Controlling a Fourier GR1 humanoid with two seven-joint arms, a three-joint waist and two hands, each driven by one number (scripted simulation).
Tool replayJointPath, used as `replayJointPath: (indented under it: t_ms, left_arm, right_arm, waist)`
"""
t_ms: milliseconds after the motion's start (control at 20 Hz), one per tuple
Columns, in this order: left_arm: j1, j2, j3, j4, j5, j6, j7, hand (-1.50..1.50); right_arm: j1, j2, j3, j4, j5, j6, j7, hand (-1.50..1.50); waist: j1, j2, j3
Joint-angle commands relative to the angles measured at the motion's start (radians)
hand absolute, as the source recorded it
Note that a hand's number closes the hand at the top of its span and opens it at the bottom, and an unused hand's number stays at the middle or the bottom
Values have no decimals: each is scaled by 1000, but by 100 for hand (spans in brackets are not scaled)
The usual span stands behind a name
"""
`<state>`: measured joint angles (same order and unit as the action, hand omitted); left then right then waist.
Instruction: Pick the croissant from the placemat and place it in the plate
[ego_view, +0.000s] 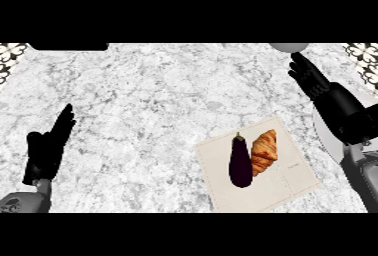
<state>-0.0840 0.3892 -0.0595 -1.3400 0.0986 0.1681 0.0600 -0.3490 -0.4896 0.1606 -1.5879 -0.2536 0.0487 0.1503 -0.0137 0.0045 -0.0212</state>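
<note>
- As the golden-brown, ridged croissant lies on the beige rectangular placemat, near right, the task is judged not begun: grasp, carry and placing all remain.
- It touches a dark purple aubergine on its left.
- White round plate: right edge, just beyond the mat, largely hidden by the right forearm.
- Right hand: far right, fingers straight, holding nothing.
- Left hand: near left, fingers extended, resting.

Dark eggplant, marble counter
</note>
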Motion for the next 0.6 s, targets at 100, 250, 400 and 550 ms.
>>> replayJointPath:
  t_ms: [100,250,400,550]
  left_arm:
    - [26,-70,-28,-57,-18,42,49,0]
    - [-8,-127,-53,-82,-37,104,112,0]
    - [8,-95,-42,-31,-6,40,76,0]
    - [20,-141,-43,-37,0,78,97,0]
  right_arm:
    - [-33,109,51,40,110,-158,168,150]
    - [-73,180,100,38,173,-277,334,150]
    - [-75,-299,267,78,588,-37,231,150]
    - [51,-128,297,31,743,-347,282,150]
  waist:
    - [25,-6,21]
    - [22,-7,21]
    - [21,-15,-11]
    - [-10,-13,21]
